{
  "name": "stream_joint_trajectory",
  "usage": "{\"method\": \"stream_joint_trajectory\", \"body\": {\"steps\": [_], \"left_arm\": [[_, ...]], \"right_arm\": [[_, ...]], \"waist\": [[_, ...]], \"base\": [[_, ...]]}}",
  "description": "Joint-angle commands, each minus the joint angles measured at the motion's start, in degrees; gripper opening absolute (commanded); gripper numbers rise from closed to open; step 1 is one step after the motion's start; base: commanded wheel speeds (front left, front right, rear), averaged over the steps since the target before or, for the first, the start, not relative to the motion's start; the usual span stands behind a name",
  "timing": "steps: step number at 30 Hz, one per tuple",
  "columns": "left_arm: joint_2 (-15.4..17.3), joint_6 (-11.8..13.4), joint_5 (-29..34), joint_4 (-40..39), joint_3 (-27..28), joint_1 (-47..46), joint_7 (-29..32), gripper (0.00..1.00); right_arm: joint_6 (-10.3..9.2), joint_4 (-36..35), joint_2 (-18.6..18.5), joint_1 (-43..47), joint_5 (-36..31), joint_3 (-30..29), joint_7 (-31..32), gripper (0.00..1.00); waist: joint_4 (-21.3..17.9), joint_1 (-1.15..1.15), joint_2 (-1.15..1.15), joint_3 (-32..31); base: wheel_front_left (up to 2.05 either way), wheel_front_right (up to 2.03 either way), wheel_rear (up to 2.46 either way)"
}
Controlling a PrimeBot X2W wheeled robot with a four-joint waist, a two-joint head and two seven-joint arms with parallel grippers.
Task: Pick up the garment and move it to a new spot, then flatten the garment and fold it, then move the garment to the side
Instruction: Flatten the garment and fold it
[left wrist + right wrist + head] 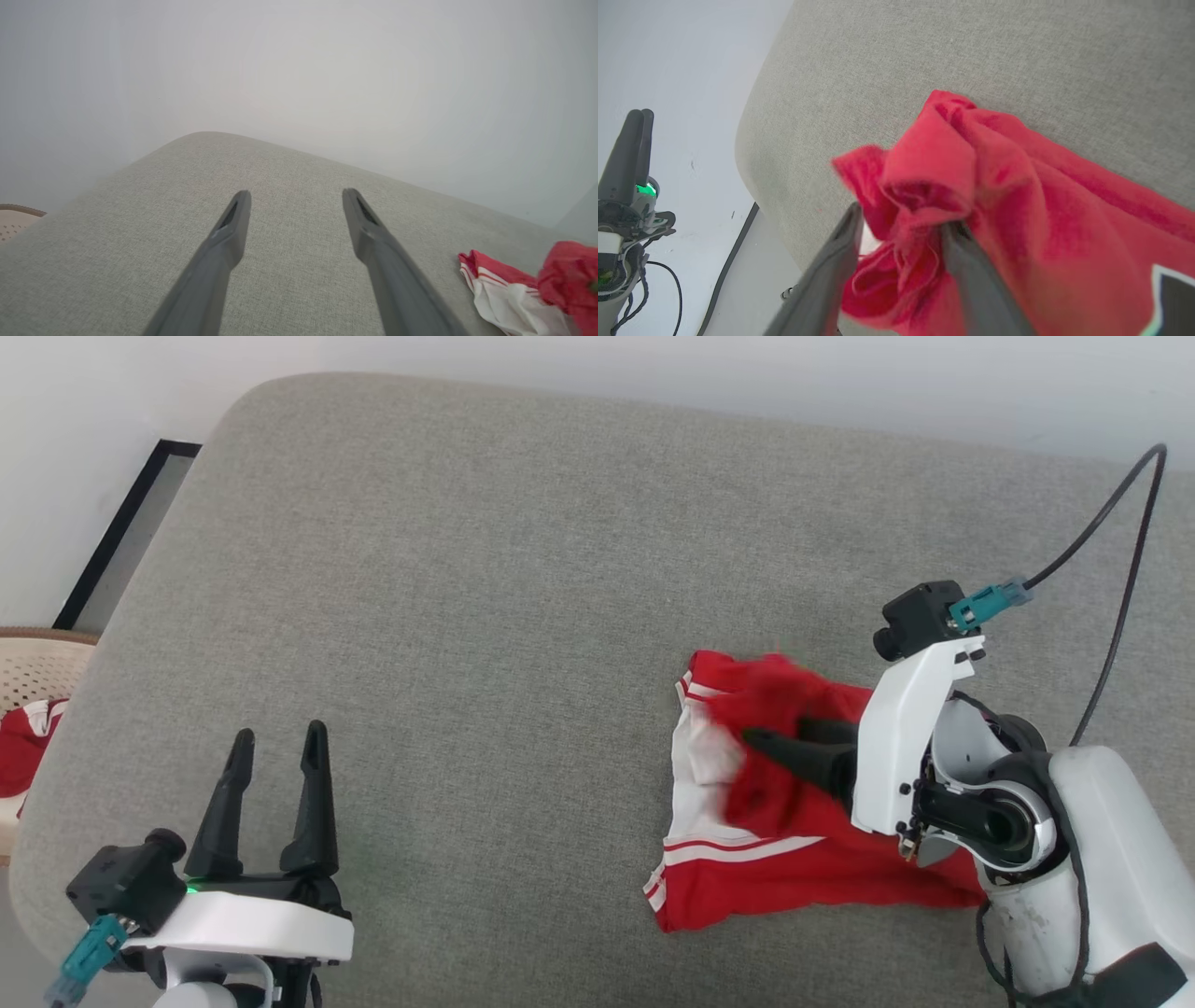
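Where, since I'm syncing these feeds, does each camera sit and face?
Head view: from the head, down onto the grey fabric cushion; left pincer, right pincer.
Left wrist view: along its pincer, across the cushion toward the wall.
Right wrist view: along its pincer, into the red jersey with white striped sleeves.
Shared by head and right wrist: jersey, left pincer.

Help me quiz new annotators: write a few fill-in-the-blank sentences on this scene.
1. The garment lies on a cushion that is ____ in colour.
2. The left gripper stands open over bare cushion and holds ____.
3. The cloth bunched between the fingers of the right gripper is ____.
4. The beige basket sits at the head view's ____ edge.
Missing words: grey; nothing; red; left.
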Motion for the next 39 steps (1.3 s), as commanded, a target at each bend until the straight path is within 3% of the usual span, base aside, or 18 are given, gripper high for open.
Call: {"method": "stream_joint_trajectory", "body": {"steps": [1,6,15,23,27,39], "left_arm": [[0.05,-0.16,-0.56,-0.09,0.23,-0.60,-0.26,1.00],[0.45,-0.16,-1.14,-0.52,1.21,0.90,-0.26,1.00],[1.58,-0.16,-0.41,-1.17,3.69,3.00,-0.26,1.00],[2.15,-0.16,0.78,-1.86,4.63,5.10,-0.26,1.00],[2.44,-0.16,1.59,-2.11,5.12,5.52,-0.26,1.00],[1.90,-0.16,4.88,-1.06,8.59,8.47,-0.26,1.00]], "right_arm": [[0.01,0.10,-0.58,-0.44,0.72,0.64,-0.58,1.00],[0.01,-2.43,-2.65,-0.39,2.47,2.81,-1.27,1.00],[0.01,-8.93,-7.32,3.16,1.12,0.55,-7.51,1.00],[0.01,-12.30,-9.90,9.69,-1.48,-2.34,-19.62,1.00],[0.01,-12.96,-11.55,12.35,-4.36,-2.04,-29.02,1.00],[0.01,-5.66,-14.72,17.69,-15.51,-0.95,-53.00,1.00]], "waist": [[-0.20,0.00,0.00,-0.16],[-1.64,0.00,0.00,-0.85],[-6.04,0.00,0.00,-2.77],[-11.48,0.00,0.00,-5.23],[-13.39,0.00,0.00,-5.99],[-17.32,0.00,0.00,-9.55]], "base": [[0.00,0.00,0.00],[0.00,0.00,0.00],[0.00,0.00,0.00],[0.00,0.00,0.00],[0.00,0.00,0.00],[0.00,0.00,0.00]]}}
